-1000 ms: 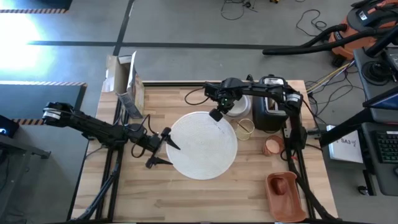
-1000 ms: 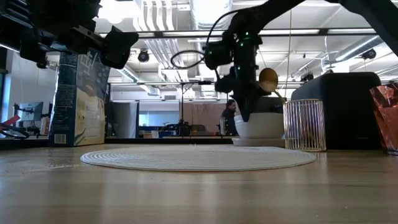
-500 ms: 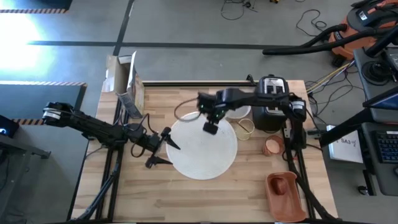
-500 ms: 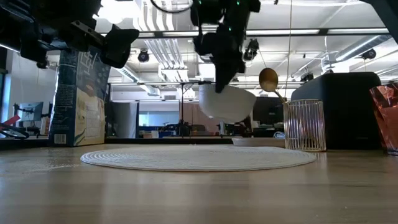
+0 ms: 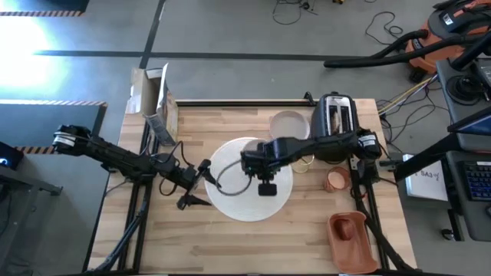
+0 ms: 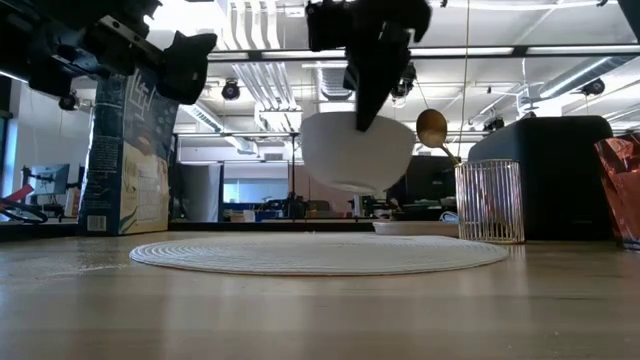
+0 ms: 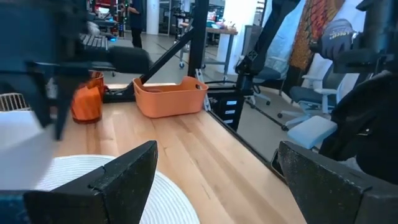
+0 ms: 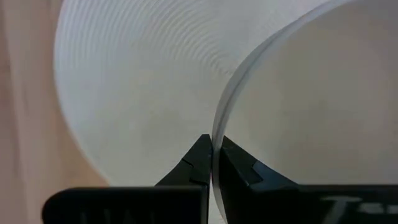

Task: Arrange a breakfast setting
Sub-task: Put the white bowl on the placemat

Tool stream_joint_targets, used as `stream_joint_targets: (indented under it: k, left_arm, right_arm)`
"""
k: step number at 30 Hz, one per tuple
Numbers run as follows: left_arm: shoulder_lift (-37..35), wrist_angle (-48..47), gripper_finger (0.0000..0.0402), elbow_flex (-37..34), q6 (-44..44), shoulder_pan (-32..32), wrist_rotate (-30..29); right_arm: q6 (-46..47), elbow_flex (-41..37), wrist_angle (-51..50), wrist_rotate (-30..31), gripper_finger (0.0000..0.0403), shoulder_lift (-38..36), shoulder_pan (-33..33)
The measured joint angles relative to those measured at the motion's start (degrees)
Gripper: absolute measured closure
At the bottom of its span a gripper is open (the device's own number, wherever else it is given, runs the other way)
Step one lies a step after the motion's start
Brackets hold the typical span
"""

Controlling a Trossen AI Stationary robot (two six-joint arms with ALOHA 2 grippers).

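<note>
The right end effector (image 8: 212, 163) was clamped on the bowl's (image 6: 357, 150) rim, holding it above the plate (image 5: 230, 169). The bowl looked stiff, probably slick and breakable; a rim pinch suited it. The left end effector (image 5: 197, 182) waited, spread wide, beside the plate.

Dark jointed arms, black looping cables

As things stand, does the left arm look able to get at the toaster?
Probably not. The toaster stands at the far right behind the right arm, whose gripper holds the bowl over the plate, crossing the left gripper's path.
</note>
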Motion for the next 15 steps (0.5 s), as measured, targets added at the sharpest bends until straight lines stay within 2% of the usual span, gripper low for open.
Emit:
stream_joint_targets:
  k: [8,15]
  left_arm:
    - [0.00,1.76,0.0084,0.06,0.02,-0.01,-0.01]
    - [0.00,1.74,0.0084,0.07,0.02,-0.21,-0.01]
  right_arm:
    - [7.77,-1.84,-0.77,0.01,0.0394,0.04,5.39]
    - [11.11,-5.87,-0.18,-0.14,0.0394,0.11,7.12]
